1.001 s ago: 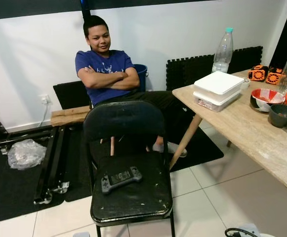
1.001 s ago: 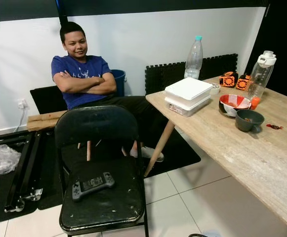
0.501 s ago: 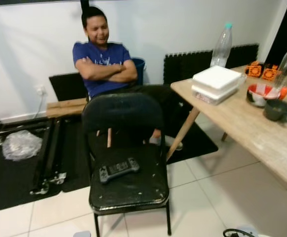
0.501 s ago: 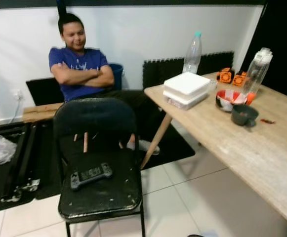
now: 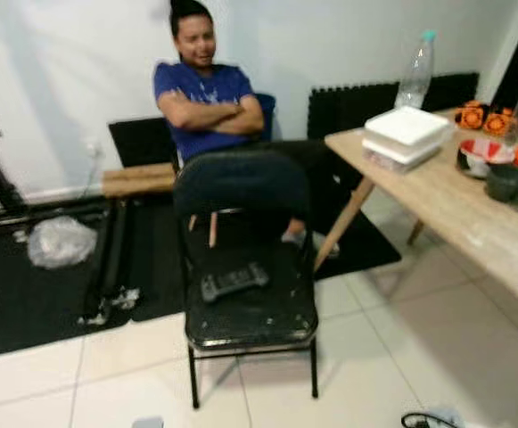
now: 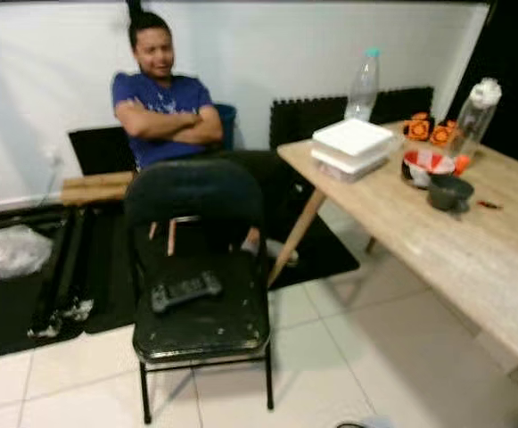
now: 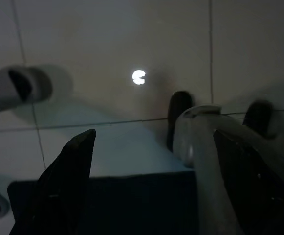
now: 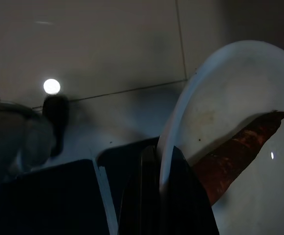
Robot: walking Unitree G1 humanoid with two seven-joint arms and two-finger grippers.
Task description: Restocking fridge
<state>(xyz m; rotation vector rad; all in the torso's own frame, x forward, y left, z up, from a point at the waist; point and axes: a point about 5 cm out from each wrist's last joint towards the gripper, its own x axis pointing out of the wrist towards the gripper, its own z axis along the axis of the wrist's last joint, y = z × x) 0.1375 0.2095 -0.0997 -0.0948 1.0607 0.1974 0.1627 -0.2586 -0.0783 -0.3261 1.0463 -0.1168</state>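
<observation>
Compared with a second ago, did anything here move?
Only the view moved: it pulled back and blurred, so the chair now shows down to its feet. The controller on its seat, the person with folded arms and the table things stayed put. The right gripper holds a plate.

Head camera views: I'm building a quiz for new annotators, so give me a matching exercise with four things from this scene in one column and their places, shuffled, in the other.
Things:
1. game controller
2. stacked white containers
3. crumpled plastic bag
4. person

Places:
A. on the dark mat near the wall, to the robot's left
B. on the seat of the black folding chair
C. sitting behind the chair, arms crossed
D. on the near corner of the wooden table

Pairs: 1-B, 2-D, 3-A, 4-C
</observation>
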